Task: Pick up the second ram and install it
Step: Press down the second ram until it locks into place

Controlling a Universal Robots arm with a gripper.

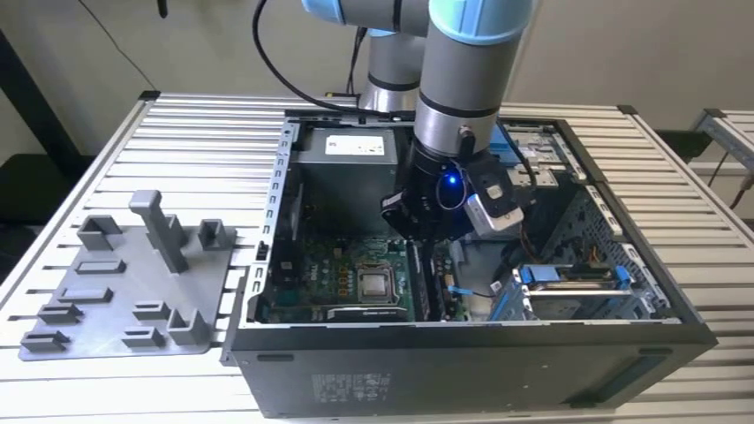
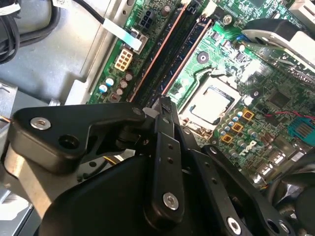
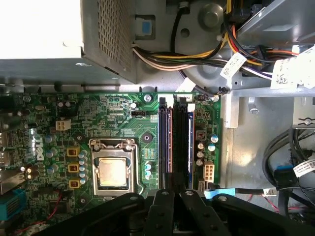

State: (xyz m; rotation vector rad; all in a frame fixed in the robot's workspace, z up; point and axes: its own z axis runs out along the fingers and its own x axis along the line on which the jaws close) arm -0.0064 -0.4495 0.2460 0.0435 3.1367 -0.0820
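Hovering low inside the open black steel case [image 1: 471, 349], the gripper [image 2: 165, 105] sat over the memory slots [image 3: 173, 142] on the green motherboard [image 3: 113, 123]. Its matte black fingers [image 2: 165, 142] were pinched close together at the end of a long, thin dark ram [image 2: 172, 54] standing in one slot. A square silver processor [image 3: 112, 171] lay just beside the slots. A grey moulded tray [image 1: 124, 283] with upright posts sat outside the case.
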